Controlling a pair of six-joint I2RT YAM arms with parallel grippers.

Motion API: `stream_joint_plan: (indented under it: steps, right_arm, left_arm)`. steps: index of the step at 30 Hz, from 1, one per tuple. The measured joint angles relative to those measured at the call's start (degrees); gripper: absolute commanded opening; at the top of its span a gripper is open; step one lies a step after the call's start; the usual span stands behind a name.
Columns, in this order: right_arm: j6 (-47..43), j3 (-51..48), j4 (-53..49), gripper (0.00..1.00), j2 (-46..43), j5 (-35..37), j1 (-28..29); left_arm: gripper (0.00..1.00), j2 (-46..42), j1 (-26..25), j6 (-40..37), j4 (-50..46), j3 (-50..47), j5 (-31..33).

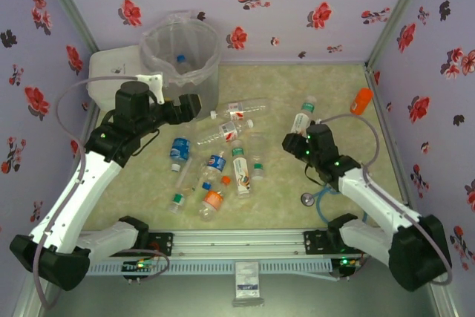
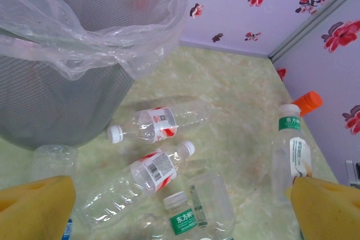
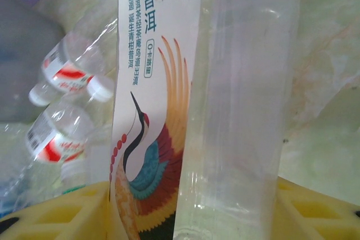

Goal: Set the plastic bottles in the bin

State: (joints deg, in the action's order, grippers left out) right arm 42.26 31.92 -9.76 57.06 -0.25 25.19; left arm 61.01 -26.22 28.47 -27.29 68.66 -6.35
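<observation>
The bin [image 1: 204,72], a grey bucket with a clear bag, stands at the back left with one bottle inside. Several plastic bottles lie mid-table: two with red-white labels [image 1: 239,111] [image 1: 226,134], two with blue labels [image 1: 180,148] [image 1: 215,162], and some with green labels [image 1: 241,171]. My left gripper [image 1: 194,105] hovers open beside the bin, above the red-white bottles [image 2: 157,125] [image 2: 146,175]. My right gripper [image 1: 297,139] is shut on a green-labelled bottle [image 1: 304,116]. In the right wrist view that bottle [image 3: 225,111] fills the gap between the yellow fingers [image 3: 56,214].
A white lidded box [image 1: 111,72] sits left of the bin. A solid orange bottle-shaped object [image 1: 361,100] lies at the back right. A stethoscope-like item [image 1: 315,198] rests near the right arm's base. Flowered walls close in three sides.
</observation>
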Motion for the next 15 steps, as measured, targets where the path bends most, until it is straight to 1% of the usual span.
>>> stream_joint_plan:
  steps: [6, 12, 15]
  right_arm:
    - [-2.62, -1.88, -3.04, 0.14, -7.34, -2.01, 2.67]
    - [-5.35, -0.02, -6.93, 0.13, -8.68, -3.63, 4.85]
    - [-8.09, 2.36, -7.34, 0.13, -8.57, -6.54, 6.6]
  left_arm:
    - [0.98, 0.07, -0.22, 2.34, 0.94, -0.02, -1.27]
    - [0.97, 0.52, -1.01, 5.77, 4.35, -0.85, -2.75]
    - [0.99, 2.05, -1.75, 7.41, 6.14, -1.38, -4.11]
